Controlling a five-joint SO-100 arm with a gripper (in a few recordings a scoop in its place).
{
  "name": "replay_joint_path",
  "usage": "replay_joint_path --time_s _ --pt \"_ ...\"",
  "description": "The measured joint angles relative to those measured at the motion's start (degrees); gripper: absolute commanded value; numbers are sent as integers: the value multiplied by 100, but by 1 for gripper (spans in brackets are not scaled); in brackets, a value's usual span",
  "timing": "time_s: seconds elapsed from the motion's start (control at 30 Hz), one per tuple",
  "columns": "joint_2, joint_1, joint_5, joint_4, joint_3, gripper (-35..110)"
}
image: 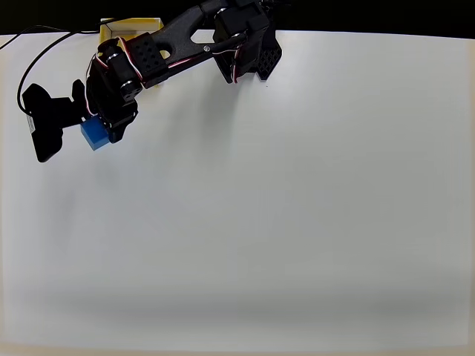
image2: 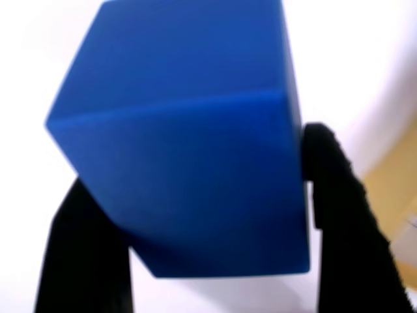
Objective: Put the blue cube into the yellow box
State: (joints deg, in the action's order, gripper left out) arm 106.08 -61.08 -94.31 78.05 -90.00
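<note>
Blue cube (image2: 189, 150) pinched between the gripper's (image2: 215, 222) 2 black fingers (image2: 345, 215).

In the overhead view the arm (image: 178, 41) reaches left from the table's (image: 297, 222) far edge (elbow bent), gripper (image: 100, 130) closed on the cube (image: 94, 134), beside the yellow box (image: 130, 28) at that edge.

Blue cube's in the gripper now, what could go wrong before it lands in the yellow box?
1. The blue cube sits skewed between the gripper fingers, so it may twist or slip.
2. The yellow box sits at the table's far edge, partly under the arm; a short release could miss or clip its wall.
</note>
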Motion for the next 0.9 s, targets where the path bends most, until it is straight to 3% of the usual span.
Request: replay_joint_path --time_s 0.5,0.9 --pt "1424 -2136 -343 -229 -1793 15" --pt "1450 -2681 -387 -1230 -3278 15"
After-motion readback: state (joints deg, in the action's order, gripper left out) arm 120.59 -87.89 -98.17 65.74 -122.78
